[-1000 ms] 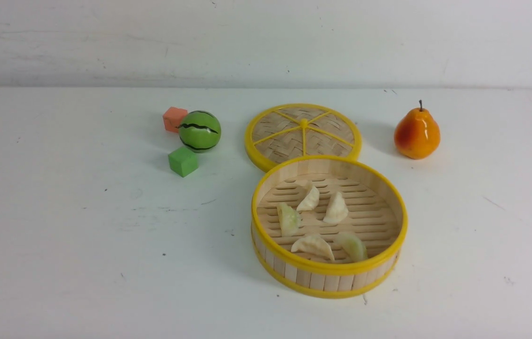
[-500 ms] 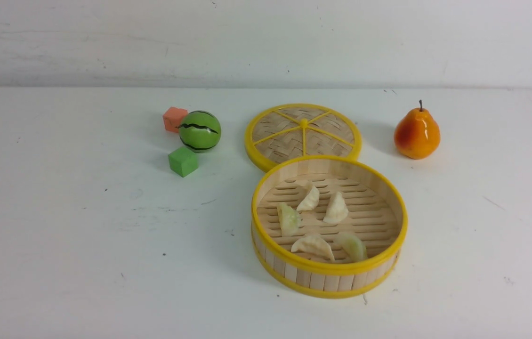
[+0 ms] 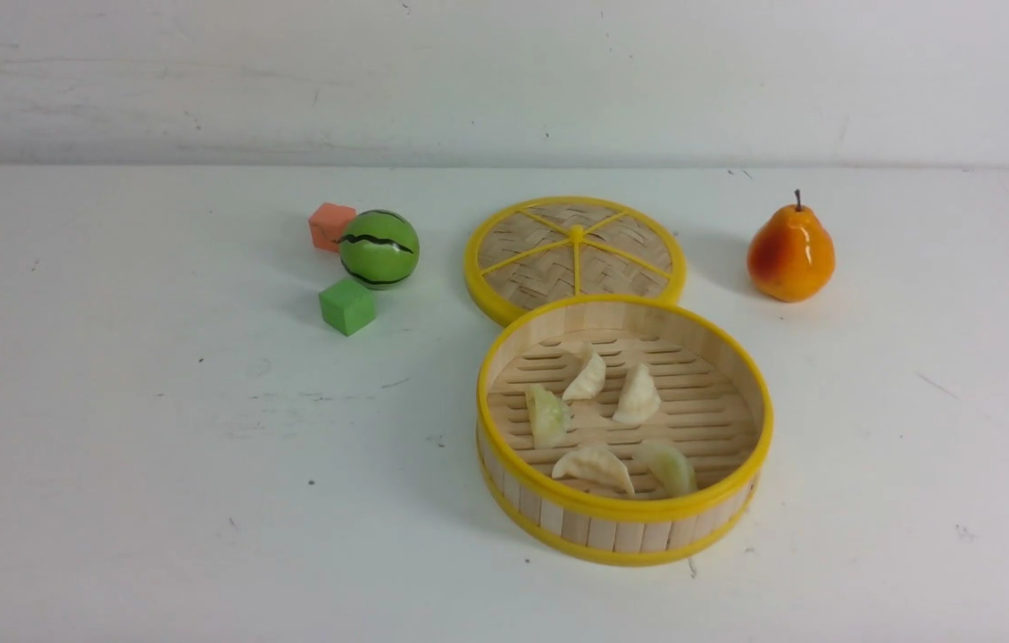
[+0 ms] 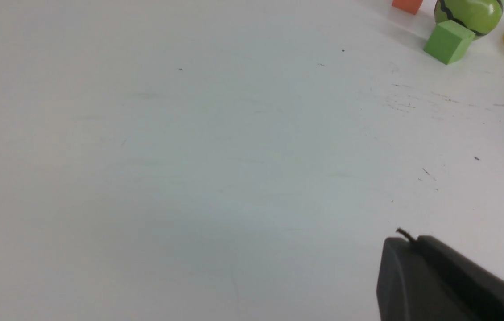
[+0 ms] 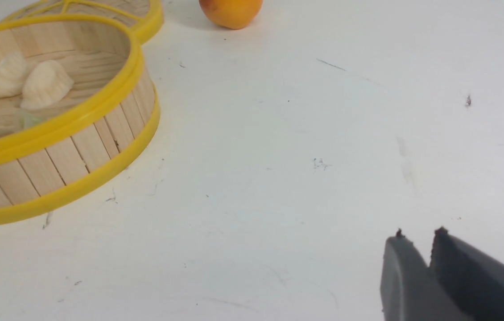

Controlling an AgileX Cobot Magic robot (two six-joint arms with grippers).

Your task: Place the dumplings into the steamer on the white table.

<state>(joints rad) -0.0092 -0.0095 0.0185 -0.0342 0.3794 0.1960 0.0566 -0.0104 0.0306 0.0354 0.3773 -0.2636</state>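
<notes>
All five dumplings (image 3: 609,421) are being contained inside the steamer (image 3: 625,513), which is being supported by the white table (image 3: 156,464) directly in front of the woven lid (image 3: 574,254); the lid's near edge is being hidden by the steamer's far rim. In the right wrist view only part of the steamer is being shown, with three dumplings partly cut off by its rim or by the frame edge, and the pear (image 5: 230,11) is being cropped at the frame edge. Neither arm is being shown in the front view. The left gripper (image 4: 410,244) is being kept clenched and empty, its fingertips pressed together above bare table. The right gripper (image 5: 419,238) is being held with a narrow gap between its fingertips, nothing being grasped. The green cube (image 4: 448,41), striped ball (image 4: 468,11) and orange block (image 4: 406,4) are being grouped near one another, the latter two cropped.
</notes>
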